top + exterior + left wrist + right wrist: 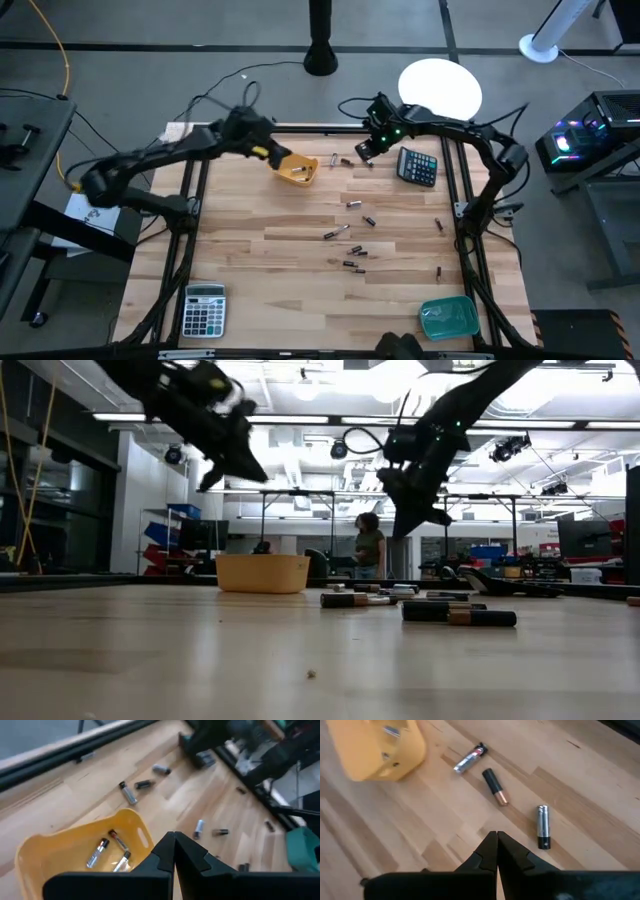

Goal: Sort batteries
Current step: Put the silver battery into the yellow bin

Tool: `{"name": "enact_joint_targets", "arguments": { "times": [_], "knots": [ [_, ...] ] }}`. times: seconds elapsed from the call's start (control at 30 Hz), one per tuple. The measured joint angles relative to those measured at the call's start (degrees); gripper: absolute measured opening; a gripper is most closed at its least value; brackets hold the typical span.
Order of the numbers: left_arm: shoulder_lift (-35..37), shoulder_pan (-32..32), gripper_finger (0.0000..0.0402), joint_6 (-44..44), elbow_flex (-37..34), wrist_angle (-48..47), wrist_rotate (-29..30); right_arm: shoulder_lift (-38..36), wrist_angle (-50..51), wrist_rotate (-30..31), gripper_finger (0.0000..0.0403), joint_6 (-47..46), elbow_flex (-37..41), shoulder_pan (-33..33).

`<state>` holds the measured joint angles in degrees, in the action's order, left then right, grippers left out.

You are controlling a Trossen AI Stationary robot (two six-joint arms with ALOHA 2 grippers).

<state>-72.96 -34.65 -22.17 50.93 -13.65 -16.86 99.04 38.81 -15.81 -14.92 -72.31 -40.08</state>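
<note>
Batteries [352, 226]: small metal cylinders, some dark w/ copper-coloured end, some silvery w/ dark end. Most lie loose on the pale wooden plank tabletop [260, 270], scattered thru centre of high view, from upper middle down to centre-right; two strays well apart near right edge. All lying flat, pointing various ways.

Rt wrist view shows three close up: silver one w/ red-black end [469, 758], dark one w/ copper tip [495, 786] just beside it, silver one w/ black end [543, 826] apart from both.

Small yellow plastic tray [297, 169], upper centre-left of high view; left wrist view shows approx three batteries inside [111, 849], silver and dark-red.

Left hand [262, 151]: clenched, fingers pressed together, holding nothing; sits above tabletop just beside yellow tray, at its left rim in high view.

Right hand [364, 150]: clenched, empty, raised above tabletop, upper centre of high view, over the three batteries near tray.

Small teal plastic tray [449, 317]: lower right; contents can't tell.

Dark calculator [417, 166]: upper right, beside rt arm. Light grey calculator [204, 309]: lower left.

Low view: person standing in room far behind tabletop.
</note>
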Motion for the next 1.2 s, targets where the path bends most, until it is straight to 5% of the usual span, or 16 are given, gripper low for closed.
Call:
{"name": "enact_joint_targets", "arguments": {
  "times": [0.13,0.3,0.47,0.6,0.87,1.03,1.2],
  "knots": [
    [8.84,-0.03,0.0000,0.21,-2.28,-1.16,2.87,2.62,0.47,1.90,0.0022,1.88,0.00,-0.04],
    [16.42,-0.72,0.0000,1.77,-2.40,-4.52,5.59,6.48,1.74,3.99,0.0093,3.14,0.06,0.41],
    [20.61,-1.34,0.0000,3.48,-2.40,-7.60,5.65,9.53,0.18,10.24,0.0161,2.93,0.06,0.84],
    [21.54,-1.33,0.0000,4.78,-2.42,-9.00,5.77,11.59,-1.31,12.39,0.0175,1.38,0.04,0.87],
    [20.17,-1.25,0.0000,4.85,-2.40,-9.08,5.61,14.62,-1.19,13.63,0.0168,0.85,-0.31,1.21],
    [19.99,0.22,0.0000,2.71,-2.44,-7.27,6.83,15.21,-0.04,14.18,0.0053,3.14,-0.26,1.14],
    [20.06,5.18,0.0000,-5.42,-4.89,-13.05,26.01,12.67,-0.36,12.21,0.0026,4.90,-0.02,1.29]
  ]
}}
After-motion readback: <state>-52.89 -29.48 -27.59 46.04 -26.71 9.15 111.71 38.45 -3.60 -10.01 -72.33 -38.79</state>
